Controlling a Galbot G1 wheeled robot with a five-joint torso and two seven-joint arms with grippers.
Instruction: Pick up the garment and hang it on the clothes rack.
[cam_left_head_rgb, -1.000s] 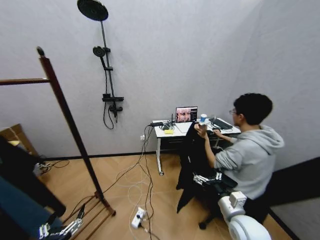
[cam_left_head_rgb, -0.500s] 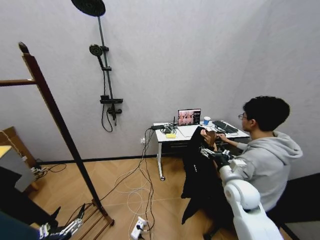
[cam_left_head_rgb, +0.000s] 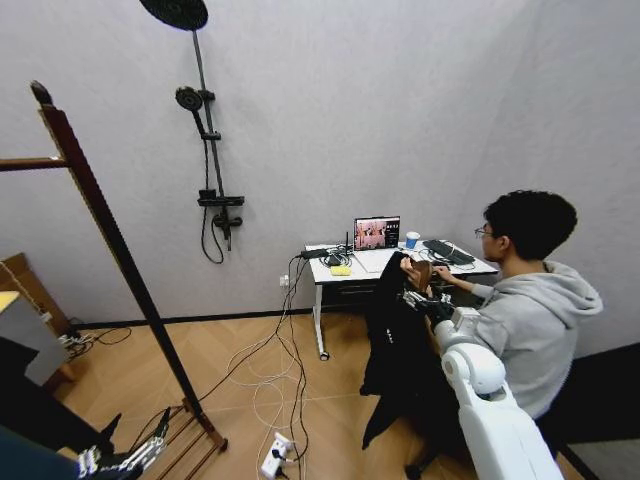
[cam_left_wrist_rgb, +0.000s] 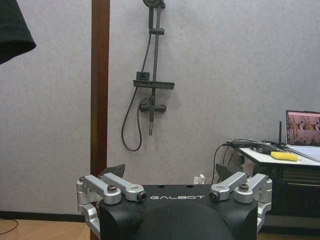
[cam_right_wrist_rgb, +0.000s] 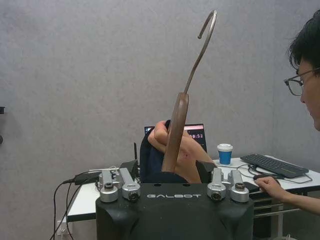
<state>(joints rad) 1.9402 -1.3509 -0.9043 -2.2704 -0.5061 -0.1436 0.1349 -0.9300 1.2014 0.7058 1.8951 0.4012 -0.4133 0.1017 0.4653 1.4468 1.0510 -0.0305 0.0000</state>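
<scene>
The long black jacket (cam_left_head_rgb: 393, 330) on its light wooden hanger (cam_right_wrist_rgb: 172, 134) hangs in the air in front of the white desk (cam_left_head_rgb: 335, 271), near its front edge, held up by a seated person's hand (cam_left_head_rgb: 413, 272) at the hanger's neck. The right gripper (cam_left_head_rgb: 418, 300) is raised to the jacket's collar, just below that hand. In the right wrist view the hanger's wooden neck and metal hook (cam_right_wrist_rgb: 201, 49) rise between the gripper's fingers (cam_right_wrist_rgb: 119, 184), with the person's hand just behind; whether the jaws have actually closed on the hanger cannot be told.

So the pick-up looks to be at the handover point: the garment is offered and the gripper is at it, but the person's hand is on it and nothing shows the robot carrying the weight alone.

The tall dark reddish-brown wooden clothes rack (cam_left_head_rgb: 112, 243) stands well apart from the jacket, far to the robot's left. The jacket is nowhere near its horizontal rail (cam_left_head_rgb: 25, 162). The carry across and the hanging are all left to do.

The left gripper (cam_left_wrist_rgb: 171, 172) waits low beside the rack's foot, jaws spread wide and holding nothing.
</scene>
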